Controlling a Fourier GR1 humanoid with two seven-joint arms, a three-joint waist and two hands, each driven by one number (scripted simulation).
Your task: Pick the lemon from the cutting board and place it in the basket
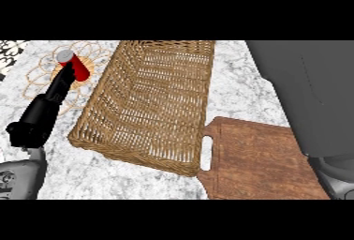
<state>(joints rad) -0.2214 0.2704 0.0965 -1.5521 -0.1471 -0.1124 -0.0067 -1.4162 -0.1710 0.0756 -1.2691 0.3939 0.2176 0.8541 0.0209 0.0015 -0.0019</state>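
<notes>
A long wicker basket [155,101] lies on the marble counter in the middle of the view, with nothing showing inside it. The brown wooden cutting board [259,164], with a handle slot on its left side, sits at the lower right, just right of the basket's near corner. No lemon shows anywhere. A big grey forearm [307,93] fills the right side and covers the board's right part; its hand is hidden. My left hand [33,123] rests open at the left edge, fingers pointing up, apart from the basket.
A red cylinder with a grey cap [75,64] lies on a round lace mat [48,77] at the upper left, beside the left hand's fingertips. White marble counter [131,180] shows in front of the basket.
</notes>
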